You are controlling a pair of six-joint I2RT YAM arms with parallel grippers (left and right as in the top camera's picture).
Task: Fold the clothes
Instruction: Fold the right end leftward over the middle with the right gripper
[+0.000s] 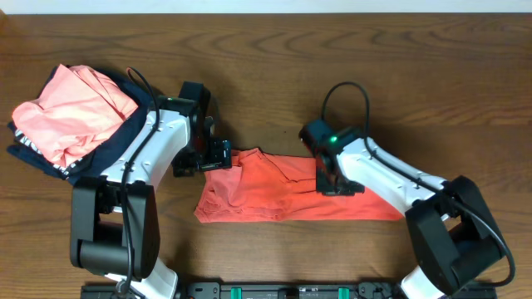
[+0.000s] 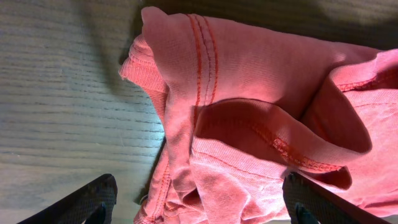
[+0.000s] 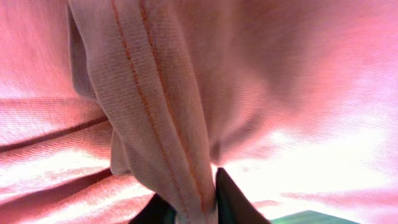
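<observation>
The brown wooden surface [image 1: 332, 50] carries everything. On it the coral-red T-shirt [image 1: 266, 195] lies as a long, rumpled band between the two arms. Its upper-left corner sits just under the left jaws, the right jaws meet it near the middle of its width, and its far end runs on past them beneath the right arm [image 1: 391, 174]. Well to the outer side of the left jaws, beyond the left arm [image 1: 154, 149], a paler salmon-pink garment [image 1: 71, 112] is heaped on a dark navy garment [image 1: 116, 149]. Both lie apart from the T-shirt.

The left jaws stand spread wide. In the left wrist view their dark fingers [image 2: 93, 202] show at the two bottom corners, with a double-stitched hem and a loose curled fold of the T-shirt ahead of and between them, and bare wood grain to one side. Whether either finger touches the cloth cannot be told.

The right jaws are drawn together on the T-shirt — in the right wrist view a narrow stitched fold of it runs down and is pinched between the dark fingertips [image 3: 239, 205] at the bottom edge. Pink cloth fills nearly all the rest of that view.
</observation>
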